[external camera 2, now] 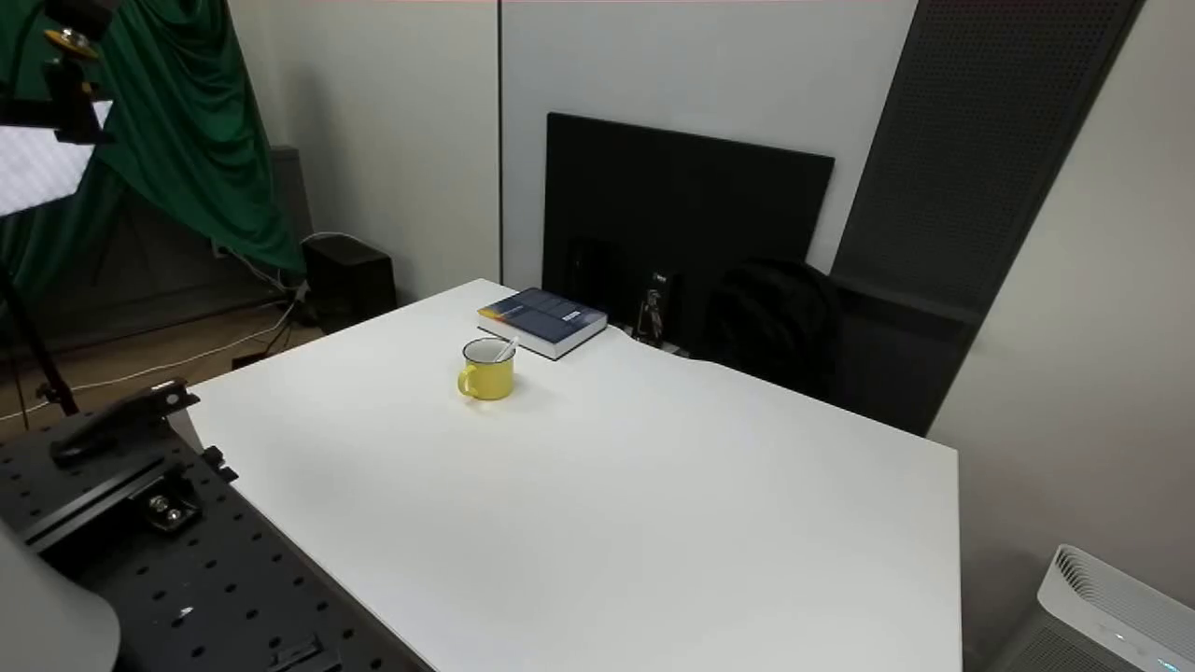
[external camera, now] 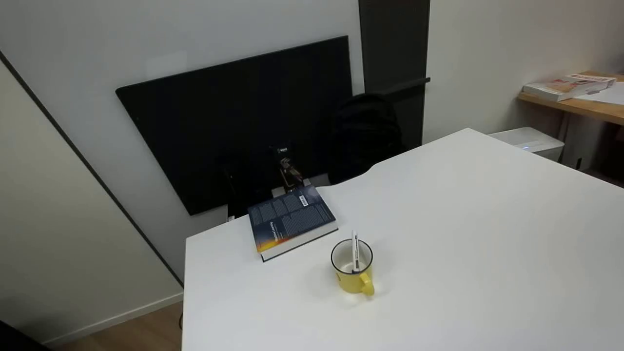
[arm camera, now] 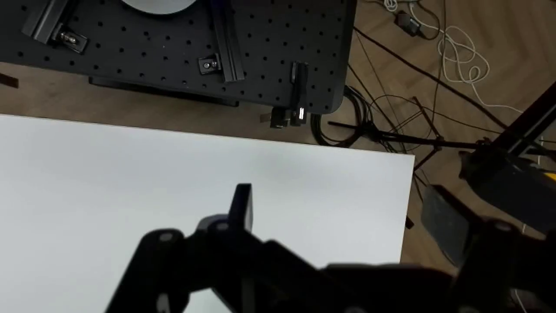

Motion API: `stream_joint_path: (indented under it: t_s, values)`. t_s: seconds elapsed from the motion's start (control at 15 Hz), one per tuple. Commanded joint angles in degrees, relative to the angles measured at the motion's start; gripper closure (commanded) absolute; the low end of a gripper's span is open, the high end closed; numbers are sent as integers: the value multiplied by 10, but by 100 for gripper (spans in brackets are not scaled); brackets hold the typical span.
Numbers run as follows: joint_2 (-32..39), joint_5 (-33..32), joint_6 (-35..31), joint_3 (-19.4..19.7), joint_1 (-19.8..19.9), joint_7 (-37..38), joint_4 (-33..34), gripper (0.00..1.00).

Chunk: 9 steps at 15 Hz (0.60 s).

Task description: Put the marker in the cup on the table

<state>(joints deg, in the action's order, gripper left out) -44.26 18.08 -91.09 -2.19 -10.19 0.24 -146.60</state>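
— What's the biggest thing there?
— The white table (external camera: 453,253). In the wrist view its long edge runs below a black perforated board (arm camera: 147,52), and wooden floor (arm camera: 508,56) shows past its side.
— How is the gripper (arm camera: 342,208) posed?
— The wrist view looks steeply down past it. One finger (arm camera: 239,211) stands out against the white top, the other against the floor, both at the bottom of that view.
— Clenched?
— No, released: the two are spread wide apart.
— And the mug (external camera: 348,282)?
— Yellow, upright on the table in both exterior views, near the blue book (external camera: 292,217) but not touching it.
— Is the marker (external camera: 355,251) in it?
— Yes, its long axis tilted. The upper end sticks out above the rim, leaning away from the handle (external camera: 367,284). The lower end merges with the dark rim in an exterior view, so I can't make out its tip.
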Motion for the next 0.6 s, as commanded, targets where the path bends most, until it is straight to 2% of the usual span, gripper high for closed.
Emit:
stream_joint_path:
  t_s: [0.0, 0.2, 0.53]
  values:
    - [51, 5, -4, 13, 20, -48, -4, 0]
    - [124, -1, -41, 31, 37, -102, -9, 0]
    - [287, -3, -195, 47, 62, -169, 9, 0]
